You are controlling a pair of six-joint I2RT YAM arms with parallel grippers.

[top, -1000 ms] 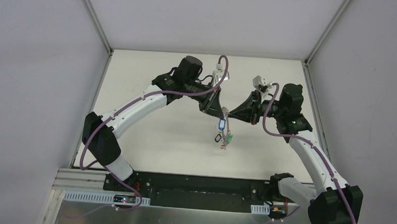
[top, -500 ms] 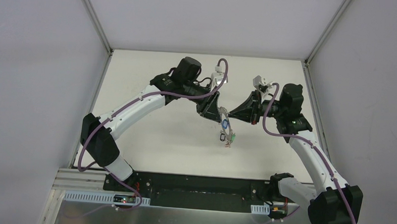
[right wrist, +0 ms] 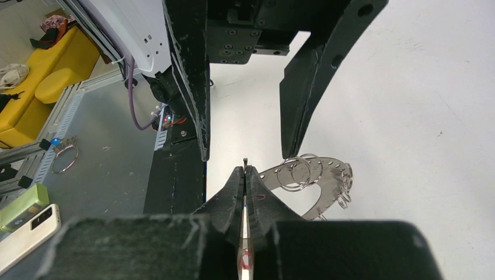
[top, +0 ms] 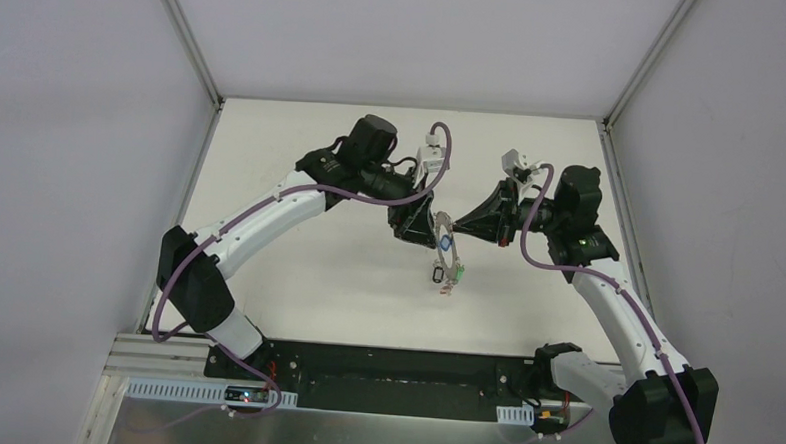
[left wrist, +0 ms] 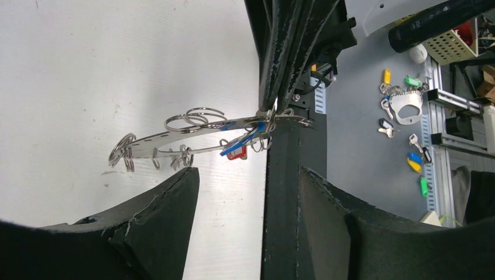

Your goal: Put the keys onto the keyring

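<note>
Right hand [right wrist: 244, 172] pinches keyring [right wrist: 326, 170], keys [top: 448, 269] dangling; left hand [top: 421, 226] spread open beside.

white table [top: 327, 269] | yellow seat [right wrist: 58, 58] far left | white phone [right wrist: 26, 236] beside green case [right wrist: 23, 201]

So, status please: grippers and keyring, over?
Left gripper open beside the keyring. Right gripper shut on its rim, off the table. Keys hang from it. No obstruction seen.
</note>
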